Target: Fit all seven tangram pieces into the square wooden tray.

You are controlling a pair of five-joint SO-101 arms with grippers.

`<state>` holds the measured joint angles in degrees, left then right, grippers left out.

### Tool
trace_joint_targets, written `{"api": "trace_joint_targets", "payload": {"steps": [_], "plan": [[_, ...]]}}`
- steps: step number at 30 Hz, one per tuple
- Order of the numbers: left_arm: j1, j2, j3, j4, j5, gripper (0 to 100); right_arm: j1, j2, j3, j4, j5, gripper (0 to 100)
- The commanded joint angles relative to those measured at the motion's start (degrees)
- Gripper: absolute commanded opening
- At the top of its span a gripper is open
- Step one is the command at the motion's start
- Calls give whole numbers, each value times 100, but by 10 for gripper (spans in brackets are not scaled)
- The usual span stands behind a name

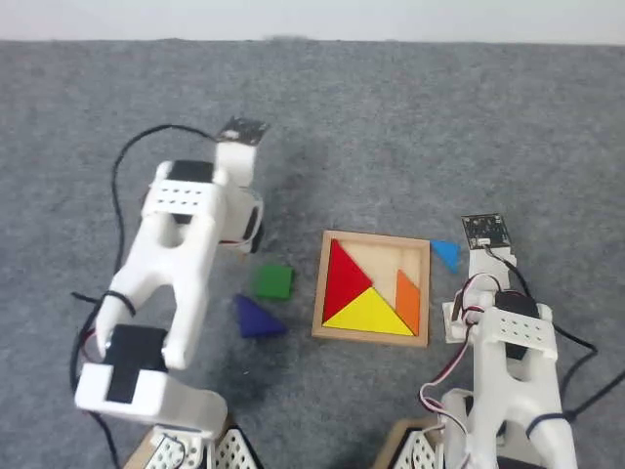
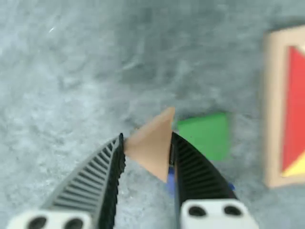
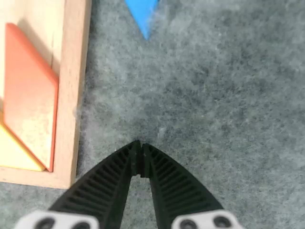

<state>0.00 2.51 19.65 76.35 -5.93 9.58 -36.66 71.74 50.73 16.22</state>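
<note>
My left gripper (image 2: 146, 138) is shut on a tan triangle (image 2: 151, 149), held near the green square (image 2: 206, 134) on the grey carpet. In the high view the left arm's head (image 1: 244, 227) hangs up and left of the green square (image 1: 273, 281) and a dark blue triangle (image 1: 257, 319). The square wooden tray (image 1: 323, 293) holds a red triangle (image 1: 344, 278), a yellow triangle (image 1: 369, 313) and an orange parallelogram (image 1: 408, 299). My right gripper (image 3: 141, 156) is shut on nothing, over carpet beside the tray's rim (image 3: 74, 95). A light blue triangle (image 3: 142, 13) lies ahead of it.
Open grey carpet stretches behind the tray and the arms. The light blue triangle (image 1: 446, 254) lies just outside the tray's far right corner. Black cables loop beside the left arm (image 1: 122, 186) and the right arm (image 1: 581, 342).
</note>
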Motion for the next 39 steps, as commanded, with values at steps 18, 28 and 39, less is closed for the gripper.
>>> {"api": "trace_joint_targets", "payload": {"steps": [18, 28, 39], "plan": [[3218, 352, -699, -844, 3446, 43, 57, -92, -18, -119, 26, 6], [3666, 1477, -998, -1090, 4053, 13, 57, -92, -18, -119, 26, 6], [4035, 1521, -1226, -1081, 4607, 135, 57, -92, -18, -127, 26, 6]]}}
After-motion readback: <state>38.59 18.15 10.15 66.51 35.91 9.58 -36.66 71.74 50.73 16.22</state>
